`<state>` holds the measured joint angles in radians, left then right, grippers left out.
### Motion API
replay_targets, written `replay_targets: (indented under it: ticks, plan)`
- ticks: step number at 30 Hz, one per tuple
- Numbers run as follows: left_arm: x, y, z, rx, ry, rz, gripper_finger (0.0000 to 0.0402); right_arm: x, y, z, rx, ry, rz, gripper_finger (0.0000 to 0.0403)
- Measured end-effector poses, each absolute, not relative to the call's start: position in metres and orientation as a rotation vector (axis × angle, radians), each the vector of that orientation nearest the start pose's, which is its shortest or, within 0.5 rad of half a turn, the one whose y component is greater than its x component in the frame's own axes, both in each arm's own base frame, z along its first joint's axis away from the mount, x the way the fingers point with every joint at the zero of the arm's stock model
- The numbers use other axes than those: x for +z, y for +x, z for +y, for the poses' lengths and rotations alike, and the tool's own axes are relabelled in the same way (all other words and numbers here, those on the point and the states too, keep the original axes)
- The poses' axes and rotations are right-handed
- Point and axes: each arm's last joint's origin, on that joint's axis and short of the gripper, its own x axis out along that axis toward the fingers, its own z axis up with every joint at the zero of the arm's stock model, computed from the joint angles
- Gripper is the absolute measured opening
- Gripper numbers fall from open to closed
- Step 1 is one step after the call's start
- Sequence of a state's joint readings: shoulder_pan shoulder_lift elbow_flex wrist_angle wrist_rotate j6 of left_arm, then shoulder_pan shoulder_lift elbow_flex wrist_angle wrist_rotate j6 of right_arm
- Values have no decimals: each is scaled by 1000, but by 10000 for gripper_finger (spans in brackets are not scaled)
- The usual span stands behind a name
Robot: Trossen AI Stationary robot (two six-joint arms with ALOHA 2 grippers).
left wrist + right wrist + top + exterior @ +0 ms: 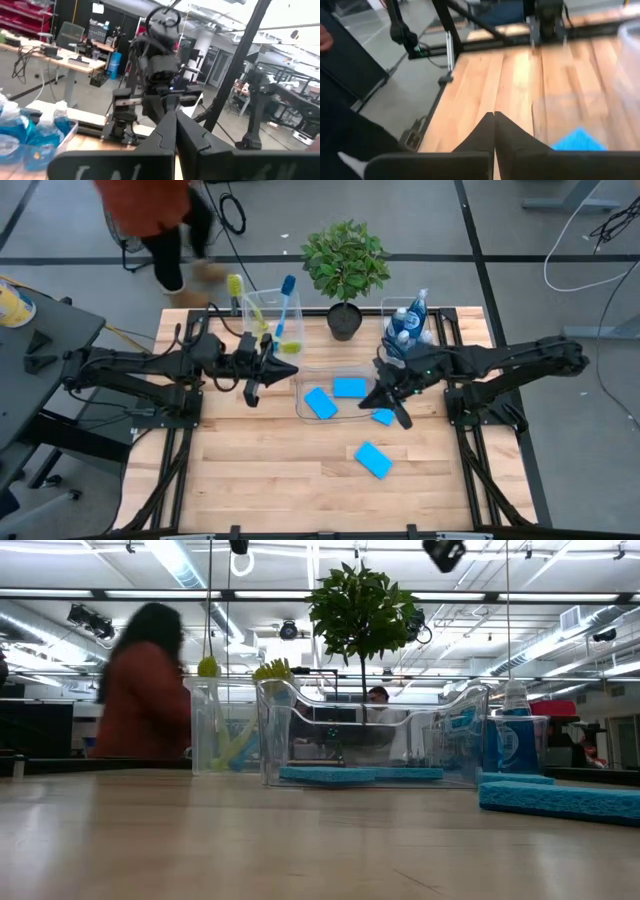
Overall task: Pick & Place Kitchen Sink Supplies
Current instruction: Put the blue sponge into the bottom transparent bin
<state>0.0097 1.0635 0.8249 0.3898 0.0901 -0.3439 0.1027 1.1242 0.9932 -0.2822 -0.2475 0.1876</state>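
We find both grippers closed and empty — the left gripper (252,392) beside the brush bin (262,315), the right gripper (400,416) over a sponge (383,417). Two sponges (335,394) lie in the central bin (300,395); two more sponges sit on the table (250,470).

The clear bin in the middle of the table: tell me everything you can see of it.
The middle bin is a clear plastic rectangular tub with curved, dipped rims, standing upright on the wooden table. Two flat bright-blue sponges lie on its floor. A third sponge lies just outside it, under the shut right gripper.
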Motion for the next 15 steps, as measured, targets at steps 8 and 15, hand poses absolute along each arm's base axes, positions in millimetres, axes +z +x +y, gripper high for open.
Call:
replay_targets:
  ticks: [8, 15]
  plan:
    - [351, 237, -8, -132, -338, -143, 3, 335, 210, 51, 234, 303, 549, 3]
    - [351, 237, -14, -155, -341, -135, 5, 332, 188, 65, 137, 403, 641, 2]
